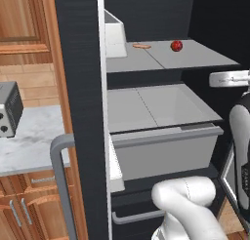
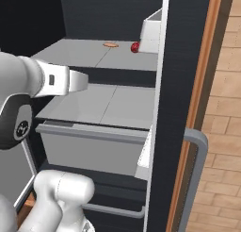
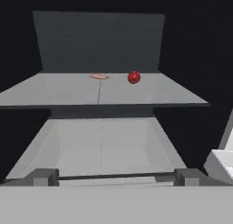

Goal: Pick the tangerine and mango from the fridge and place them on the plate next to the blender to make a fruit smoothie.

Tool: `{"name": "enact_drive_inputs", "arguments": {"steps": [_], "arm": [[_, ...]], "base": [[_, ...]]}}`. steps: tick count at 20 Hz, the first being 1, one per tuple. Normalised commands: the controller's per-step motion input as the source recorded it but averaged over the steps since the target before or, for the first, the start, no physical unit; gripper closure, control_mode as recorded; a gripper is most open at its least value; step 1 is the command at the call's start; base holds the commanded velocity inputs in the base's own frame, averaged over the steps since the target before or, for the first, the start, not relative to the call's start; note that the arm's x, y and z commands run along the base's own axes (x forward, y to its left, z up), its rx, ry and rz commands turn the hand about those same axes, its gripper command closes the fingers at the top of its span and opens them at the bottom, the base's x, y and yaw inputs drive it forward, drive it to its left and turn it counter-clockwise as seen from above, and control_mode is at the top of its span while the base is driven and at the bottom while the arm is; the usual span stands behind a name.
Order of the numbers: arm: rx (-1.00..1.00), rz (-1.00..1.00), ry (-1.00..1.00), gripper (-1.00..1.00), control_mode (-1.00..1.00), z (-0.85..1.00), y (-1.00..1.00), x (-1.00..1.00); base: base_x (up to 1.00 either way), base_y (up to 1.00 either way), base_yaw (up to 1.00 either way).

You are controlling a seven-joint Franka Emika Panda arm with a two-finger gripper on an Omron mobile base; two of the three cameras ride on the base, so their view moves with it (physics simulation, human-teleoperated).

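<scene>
In the left base view, a marble worktop [image 1: 34,136] sits at far left with a grey appliance [image 1: 10,110] on it. Right of it stands the open fridge [image 1: 80,88], whose door edge carries a grey bar handle [image 1: 58,175].

Inside the fridge, a light grey shelf [image 1: 161,58] holds two items. A thin orange strip [image 1: 141,46] lies toward the left of the shelf. The mango [image 1: 177,46], red and round, rests to the right of the strip and apart from it. A white bin [image 1: 114,36] on the door sits left of both. Below the shelf, a grey drawer [image 1: 161,136] stands pulled out.

The hand view faces the fridge interior: the strip [image 3: 98,76] at centre, the mango [image 3: 134,77] just right of it, the drawer [image 3: 102,145] beneath.

The claw's tips are visible at the bottom left and right of the hand view; its jaws stand fully apart and hold nothing. The arm [image 2: 52,82] extends toward the shelf front in the right base view.
</scene>
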Motion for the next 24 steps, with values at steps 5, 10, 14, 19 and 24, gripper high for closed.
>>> {"name": "enact_drive_inputs", "arguments": {"steps": [5, 10, 14, 19, 24], "arm": [[0.00, 0.00, 0.02, -1.00, -1.00, 0.00, -0.03, 0.22], [0.00, 0.00, 0.00, -1.00, -1.00, -0.02, -0.06, 0.78], [0.00, 0.00, 0.00, -1.00, -1.00, -0.09, -0.15, 0.96], [0.00, -0.07, 0.00, -1.00, -1.00, -0.36, -0.42, 0.86], [0.00, -0.06, 0.01, -1.00, -1.00, -0.14, -0.06, 0.72]], "base": [[0.00, 0.00, 0.00], [0.00, 0.00, 0.00], [0.00, 0.00, 0.00], [0.00, 0.00, 0.00], [0.00, 0.00, 0.00]]}}
